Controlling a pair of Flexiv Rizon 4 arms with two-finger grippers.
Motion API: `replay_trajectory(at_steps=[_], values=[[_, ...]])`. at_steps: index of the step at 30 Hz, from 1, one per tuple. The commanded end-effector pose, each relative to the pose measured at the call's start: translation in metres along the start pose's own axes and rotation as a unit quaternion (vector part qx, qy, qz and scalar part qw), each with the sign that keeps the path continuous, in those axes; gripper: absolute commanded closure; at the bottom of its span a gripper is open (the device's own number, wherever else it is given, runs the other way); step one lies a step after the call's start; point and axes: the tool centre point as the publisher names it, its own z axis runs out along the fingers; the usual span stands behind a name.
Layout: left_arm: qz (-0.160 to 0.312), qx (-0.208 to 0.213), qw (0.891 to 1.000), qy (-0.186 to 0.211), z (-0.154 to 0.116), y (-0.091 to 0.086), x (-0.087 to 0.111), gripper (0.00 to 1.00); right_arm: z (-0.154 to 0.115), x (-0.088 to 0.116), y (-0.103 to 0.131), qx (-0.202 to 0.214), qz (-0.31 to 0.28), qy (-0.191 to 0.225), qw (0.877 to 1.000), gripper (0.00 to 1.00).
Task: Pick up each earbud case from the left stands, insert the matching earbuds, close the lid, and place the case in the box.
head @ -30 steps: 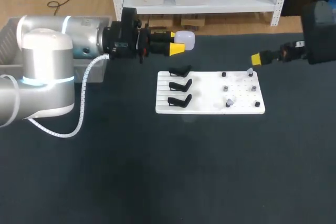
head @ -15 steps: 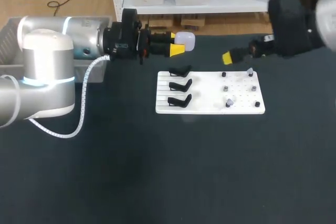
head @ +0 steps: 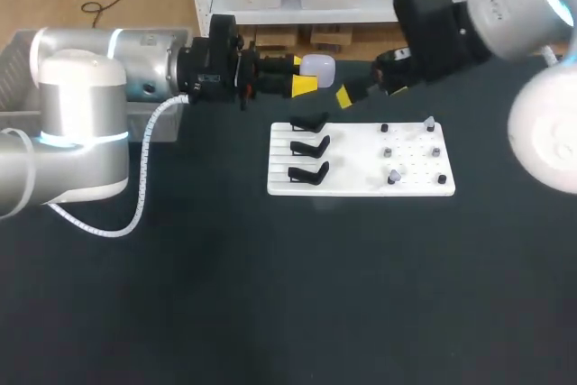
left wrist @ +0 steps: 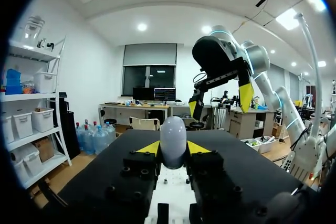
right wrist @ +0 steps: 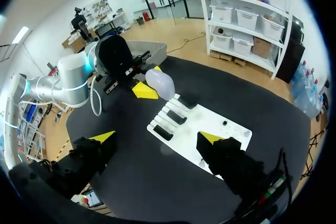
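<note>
My left gripper (head: 305, 75) is held level above the table's far side, shut on a white egg-shaped earbud case (head: 317, 67). In the left wrist view the case (left wrist: 173, 141) stands upright between the yellow tips. My right gripper (head: 370, 89) hangs just right of the case, wide open and holding nothing. From the left wrist it shows ahead of the case as the right gripper (left wrist: 219, 98). In the right wrist view its own gripper (right wrist: 157, 137) looks down on the case (right wrist: 160, 84) and the white board (right wrist: 210, 132). Three black stands (head: 310, 145) on the board's left are bare.
The white board (head: 361, 185) lies mid-table, with small dark pegs and a few pale earbuds (head: 394, 174) on its right half. A grey box (head: 14, 46) sits at the far left, behind my left arm.
My right arm has swung left from the right edge, bringing its open gripper close to the held case. The left arm and case have not moved.
</note>
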Motion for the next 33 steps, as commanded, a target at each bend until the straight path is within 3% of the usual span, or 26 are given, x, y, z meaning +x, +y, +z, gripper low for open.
replay_trajectory(at_steps=[1,23,33], values=[[0.001,-0.001,1.000,0.000,0.000,0.000,0.001,1.00,0.017,-0.015,-0.002,-0.015,-0.002,0.022,1.000,0.00],[0.001,-0.001,1.000,0.000,0.000,0.000,0.001,1.00,0.044,-0.044,-0.016,-0.007,0.008,0.017,1.000,0.00],[0.001,-0.001,1.000,0.000,0.000,0.000,0.001,1.00,0.035,-0.053,-0.020,-0.012,0.015,-0.029,0.999,0.00]])
